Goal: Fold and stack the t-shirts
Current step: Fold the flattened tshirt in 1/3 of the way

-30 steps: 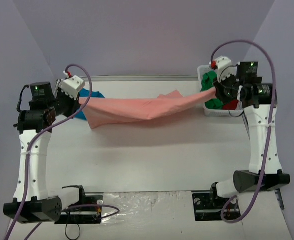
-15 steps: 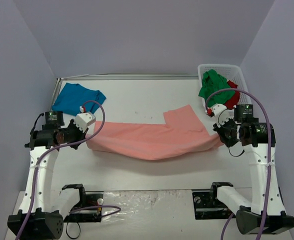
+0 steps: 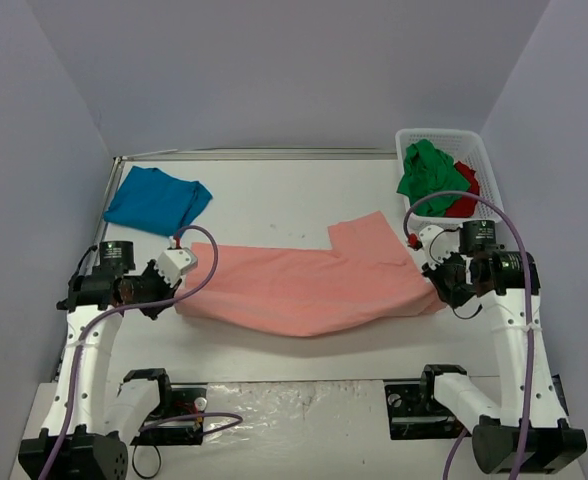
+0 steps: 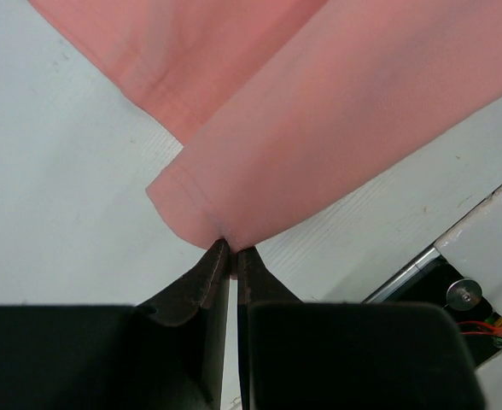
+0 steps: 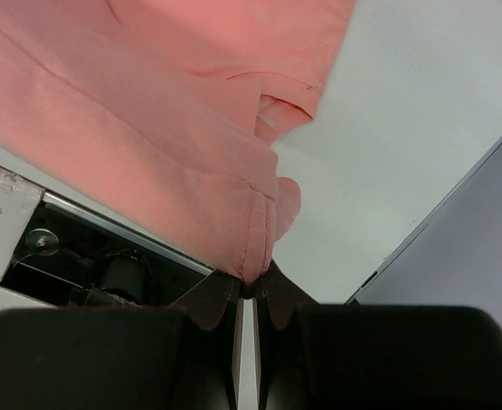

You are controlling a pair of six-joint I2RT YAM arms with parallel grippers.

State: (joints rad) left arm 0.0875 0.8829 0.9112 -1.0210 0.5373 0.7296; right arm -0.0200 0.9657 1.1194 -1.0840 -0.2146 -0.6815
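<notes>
While held low, left gripper point(image 4: 232, 254) and right gripper point(image 5: 253, 282) pinch t-shirt point(image 3: 304, 290).

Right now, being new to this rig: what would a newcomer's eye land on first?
The salmon-pink cloth t-shirt stretched across the middle of the white table, its ends pinched by the left pincer and right pincer. Then the teal-blue cloth t-shirt far left, and the white plastic mesh basket far right holding a green shirt and a red shirt.
</notes>
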